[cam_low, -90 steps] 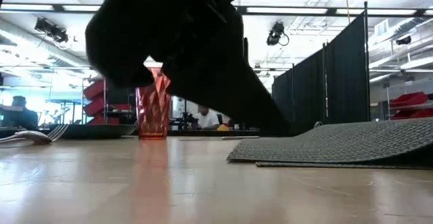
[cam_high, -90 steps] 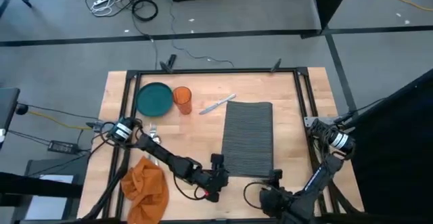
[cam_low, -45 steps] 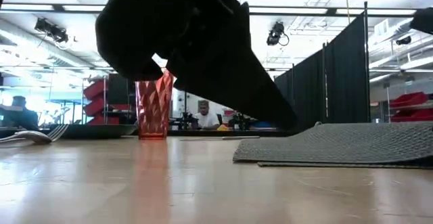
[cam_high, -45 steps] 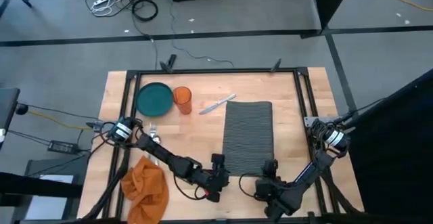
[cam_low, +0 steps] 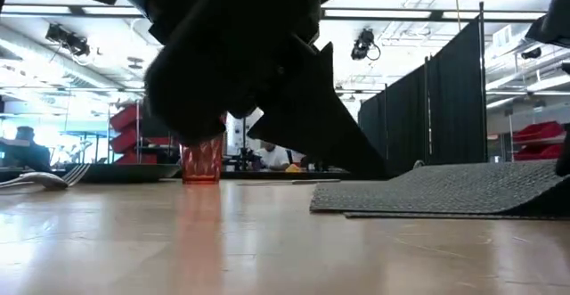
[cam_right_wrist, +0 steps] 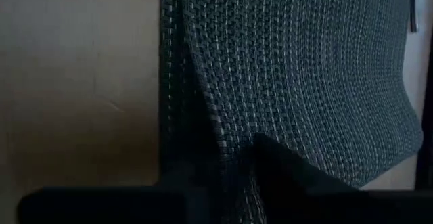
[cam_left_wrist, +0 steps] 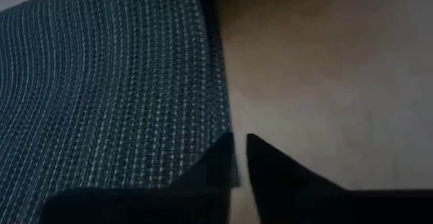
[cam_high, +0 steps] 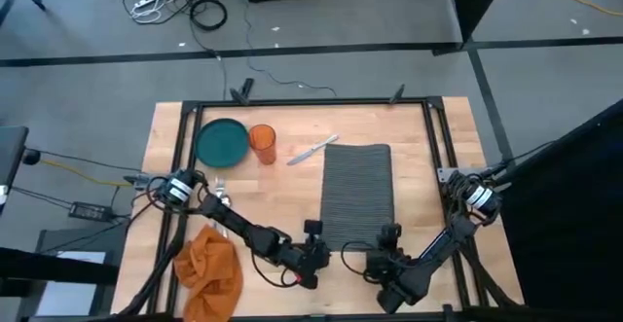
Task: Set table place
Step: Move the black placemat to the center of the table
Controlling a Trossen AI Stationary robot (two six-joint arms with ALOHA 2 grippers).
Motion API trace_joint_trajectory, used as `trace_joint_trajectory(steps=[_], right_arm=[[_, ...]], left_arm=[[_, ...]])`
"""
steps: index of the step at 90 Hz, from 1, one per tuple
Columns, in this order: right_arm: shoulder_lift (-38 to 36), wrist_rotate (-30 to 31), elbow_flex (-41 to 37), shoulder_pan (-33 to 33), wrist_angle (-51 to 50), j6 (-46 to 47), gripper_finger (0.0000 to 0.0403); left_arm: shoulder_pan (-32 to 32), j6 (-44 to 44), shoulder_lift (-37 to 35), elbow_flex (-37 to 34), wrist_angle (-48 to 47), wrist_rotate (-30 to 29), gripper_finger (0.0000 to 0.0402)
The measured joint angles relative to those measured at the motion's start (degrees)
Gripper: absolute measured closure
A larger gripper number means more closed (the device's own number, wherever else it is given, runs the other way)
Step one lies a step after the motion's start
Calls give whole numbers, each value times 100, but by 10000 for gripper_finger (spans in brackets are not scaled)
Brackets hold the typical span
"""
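The right (cam_high: 388, 238) tool pinches the placemat's (cam_high: 356, 196) near right corner; the left is by the near left corner, not holding it.

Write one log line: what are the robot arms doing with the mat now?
left end effector: by placemat near corner, not holding it | right end effector: shut on opposite near corner | plate: untouched

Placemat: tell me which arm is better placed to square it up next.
Neither alone; slight edge to the right. The left gripper sits at the placemat's near left corner, its fingers near the edge but not gripping it. The right gripper is at the near right corner, so a two-arm pull looks likeliest.
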Motion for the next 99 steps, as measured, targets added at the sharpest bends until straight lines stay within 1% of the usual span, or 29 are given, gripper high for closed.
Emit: trace_joint_trajectory(steps=[5, 18, 30, 41, 58, 72, 83, 91, 99], right_arm=[[0, -41, 0, -32, 0, 77, 396], [0, -63, 0, -83, 23, 123, 401], [0, -73, 0, -83, 47, 140, 403], [0, -86, 0, -83, 76, 229, 403], [0, -103, 0, -81, 138, 223, 403], [0, -107, 0, -84, 147, 181, 403], [0, -121, 0, -83, 151, 179, 403], [0, -120, 1, -86, 105, 140, 403], [0, -82, 123, -125, -281, 330, 403]], left_arm=[[2, 0, 0, 0, -44, 17, 395], [23, -13, 36, 0, -52, -23, 400], [120, -94, 268, 7, 29, 48, 401], [170, -258, 353, 7, 189, -55, 402], [188, -307, 338, 7, 189, -73, 402], [208, -315, 330, 4, 195, -217, 402], [262, -373, 356, 2, 201, -12, 402], [264, -453, 356, 6, 145, 28, 402], [240, -595, 350, 20, -47, 55, 401]])
